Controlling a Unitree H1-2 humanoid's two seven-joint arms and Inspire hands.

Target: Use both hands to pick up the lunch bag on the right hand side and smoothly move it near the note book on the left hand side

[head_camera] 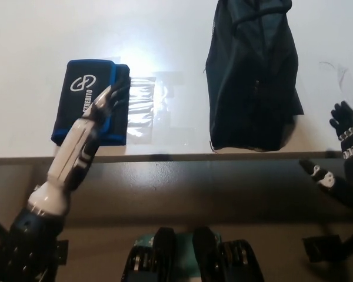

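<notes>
Fingers [116, 93] of left hand [91, 120] are spreading open over the notebook [85, 88], holding nothing. Right hand [344, 150] is hovering open right of the bag [253, 76] lying on the desk [165, 35].

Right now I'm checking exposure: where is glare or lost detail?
Head view: strong glare on the white table beside the blue-edged case washes out the clear sleeve; the lunch bag is too dark for detail; below the table edge is dim.

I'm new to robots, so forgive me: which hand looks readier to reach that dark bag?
Probably the right hand: it is open beside the lunch bag. The left hand hovers over the blue-edged notebook, farther away.
</notes>
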